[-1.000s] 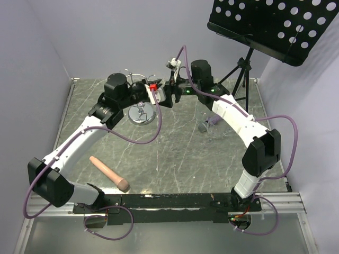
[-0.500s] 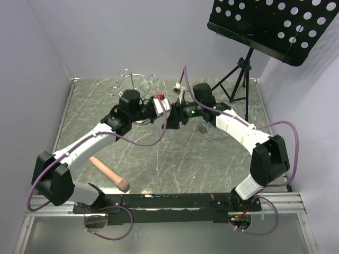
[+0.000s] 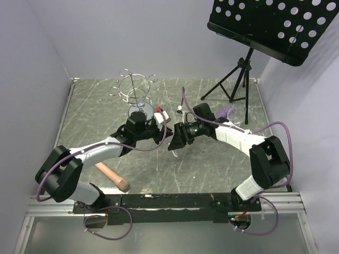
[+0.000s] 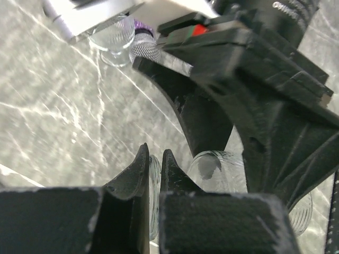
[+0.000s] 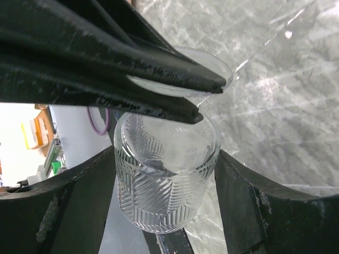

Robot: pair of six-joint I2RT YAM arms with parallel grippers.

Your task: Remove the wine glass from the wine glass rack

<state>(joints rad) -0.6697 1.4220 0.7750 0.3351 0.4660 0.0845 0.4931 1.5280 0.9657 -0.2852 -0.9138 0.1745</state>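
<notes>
The wine glass (image 5: pixel 165 180), clear with a cut pattern on its bowl, is held between both grippers low over the table's middle (image 3: pixel 173 149). My left gripper (image 4: pixel 153 151) is shut on the thin round foot of the glass (image 5: pixel 183 58). My right gripper (image 5: pixel 165 159) is closed around the bowl, one finger on each side. In the top view the left gripper (image 3: pixel 163 133) and right gripper (image 3: pixel 177 138) meet tip to tip. The wine glass rack (image 3: pixel 135 89), a silver wire stand with a shiny round base, stands apart at the back left with nothing hanging on it.
A black music stand (image 3: pixel 275 24) on a tripod stands at the back right. A second clear glass (image 3: pixel 239 110) and a purple mesh object (image 3: pixel 224 111) lie at the right. A wooden peg (image 3: pixel 109 174) lies at the front left.
Both grippers have moved from the rack toward the front middle of the table with the glass between them. The rack now stands uncovered behind them.
</notes>
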